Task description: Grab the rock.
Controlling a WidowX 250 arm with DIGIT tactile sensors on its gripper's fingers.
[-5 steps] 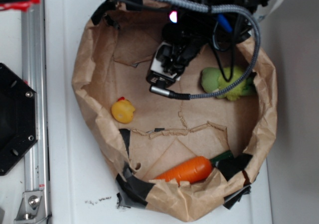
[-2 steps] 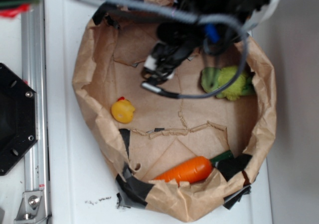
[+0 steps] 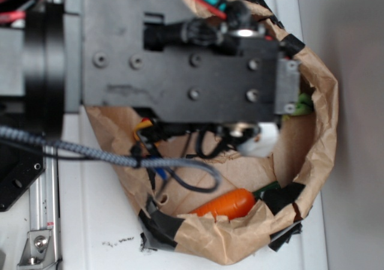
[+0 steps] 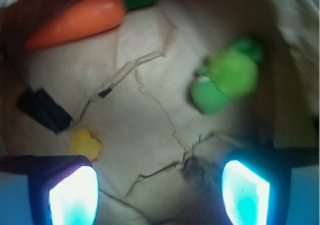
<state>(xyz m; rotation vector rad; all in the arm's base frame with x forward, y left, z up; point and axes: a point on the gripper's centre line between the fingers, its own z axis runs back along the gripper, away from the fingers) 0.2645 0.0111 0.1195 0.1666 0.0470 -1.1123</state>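
Arm (image 3: pixel 180 66) metal is blocking most of the paper bag (image 3: pixel 318 132) from outside, hiding the rock, so lowering calls for care. At the wrist, the gripper (image 4: pixel 160 190) is hanging with fingers (image 4: pixel 74 195) apart; what seems the rock (image 4: pixel 197 172), blurred, is lying between them, nearer the right finger, needing a small shift.

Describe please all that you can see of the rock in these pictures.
The rock shows only in the blurred wrist view: a small dark grey-brown lump with a rough, uneven outline. It lies on the brown paper floor of the bag, beside a tear line, low in the picture near the right finger of the open gripper. The finger does not touch it. In the exterior view the arm hides it.
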